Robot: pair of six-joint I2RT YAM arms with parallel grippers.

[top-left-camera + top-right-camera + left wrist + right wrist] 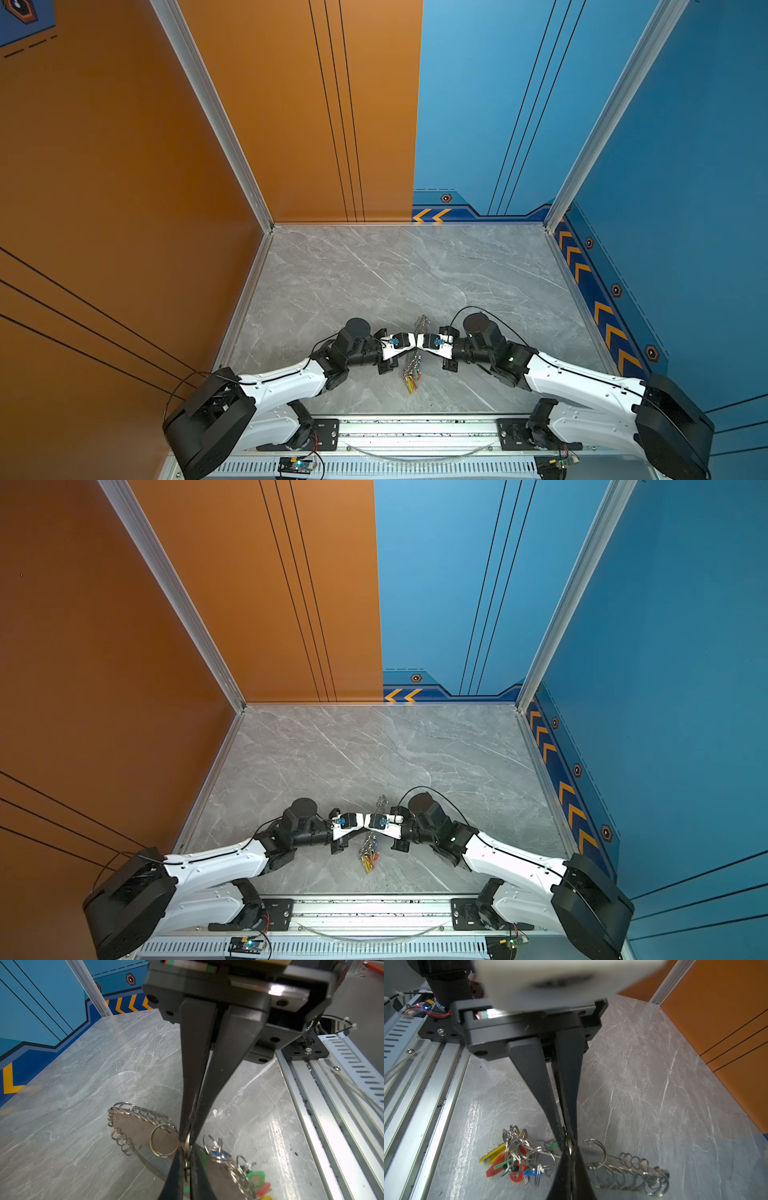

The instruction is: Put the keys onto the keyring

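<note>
My left gripper (185, 1139) and right gripper (567, 1139) meet tip to tip, both clenched on an edge ring of the keyring (133, 1126); keys (500, 1165) bunched at one end

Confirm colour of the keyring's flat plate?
Tan-brown. The keyring plate faces the camera most fully in the left wrist view; in both top views it is edge-on.

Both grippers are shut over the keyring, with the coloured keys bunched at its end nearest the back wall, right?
Wrong end. Both top views show the bright plastic-tagged keys at the near end of the tan ring-edged keyring, toward the silver rail. Rest holds.
</note>
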